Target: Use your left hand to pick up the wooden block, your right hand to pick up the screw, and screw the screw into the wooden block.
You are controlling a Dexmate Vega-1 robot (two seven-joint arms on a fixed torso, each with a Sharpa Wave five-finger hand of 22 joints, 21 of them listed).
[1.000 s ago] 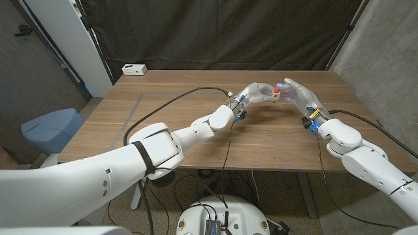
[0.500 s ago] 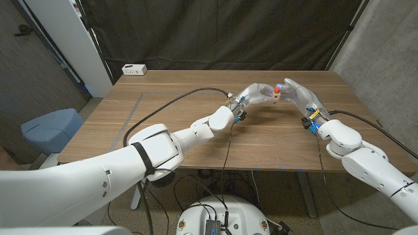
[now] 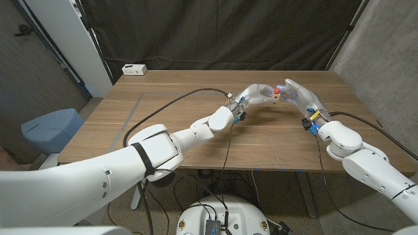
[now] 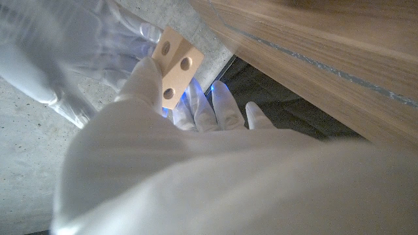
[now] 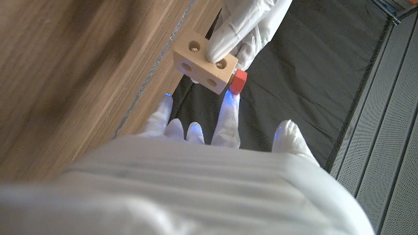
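Note:
My left hand (image 3: 256, 93) holds a small pale wooden block (image 3: 276, 96) with round holes above the far middle of the table. The block (image 4: 174, 66) shows in the left wrist view between my fingers, and in the right wrist view the wooden block (image 5: 204, 65) is pinched by the left hand's fingers (image 5: 245, 26). My right hand (image 3: 299, 93) meets it from the other side, its fingers near a red-headed screw (image 3: 278, 88). The screw's red head (image 5: 238, 81) sits at the block's top end.
A white power strip (image 3: 134, 69) lies at the table's far left corner. A black cable (image 3: 176, 101) runs along my left arm. A blue stool (image 3: 51, 127) stands left of the table (image 3: 170, 117). A black curtain hangs behind.

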